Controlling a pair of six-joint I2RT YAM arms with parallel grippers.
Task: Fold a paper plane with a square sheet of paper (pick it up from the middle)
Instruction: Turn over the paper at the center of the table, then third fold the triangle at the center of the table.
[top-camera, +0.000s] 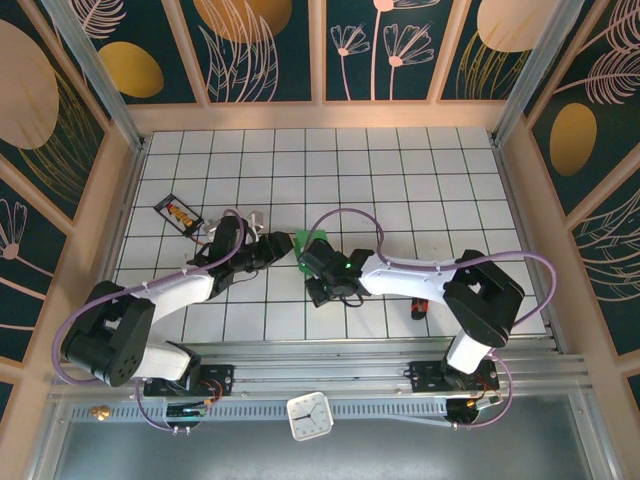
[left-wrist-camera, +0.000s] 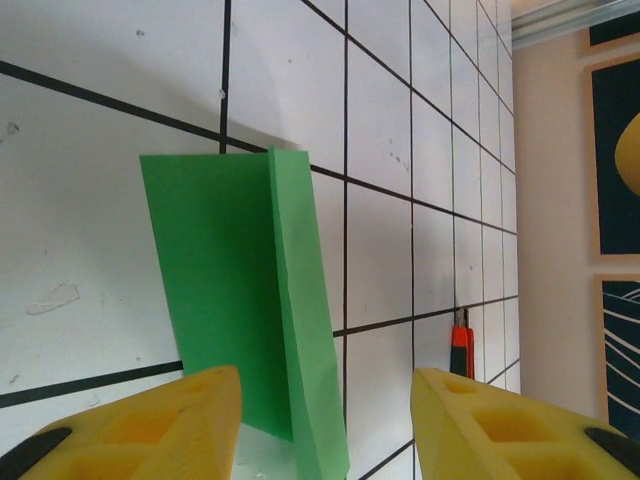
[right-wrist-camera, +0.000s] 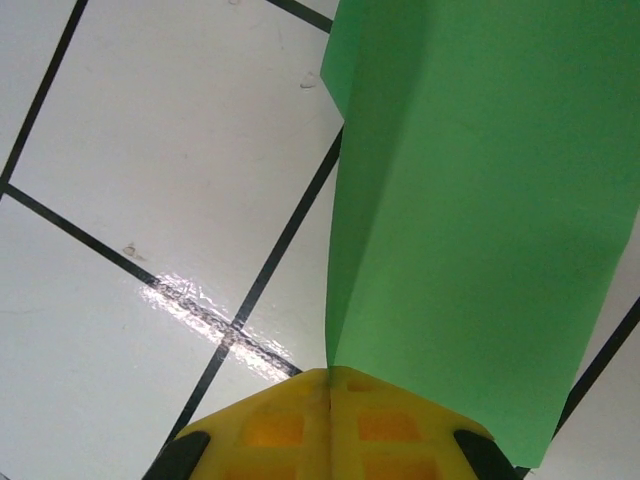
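Note:
The square sheet of paper (top-camera: 310, 238) is bright green and folded into a narrower creased shape. It is held off the tiled table between the two arms. My right gripper (right-wrist-camera: 330, 376) is shut on it, its yellow fingers pinching the paper (right-wrist-camera: 480, 200) at the crease. My left gripper (left-wrist-camera: 325, 390) is open. Its yellow fingers (left-wrist-camera: 150, 425) stand either side of the paper's (left-wrist-camera: 240, 300) near end, apart from it, and the paper sits closer to the left finger. From above, the left gripper's tip is just left of the paper and the right gripper (top-camera: 310, 252) is at the paper.
An orange and black utility knife (left-wrist-camera: 461, 351) lies on the tiles by the right arm (top-camera: 419, 308). A black packet (top-camera: 178, 213) lies at the left of the table. A small clock (top-camera: 309, 415) sits on the near rail. Wooden walls (top-camera: 520, 200) enclose the table.

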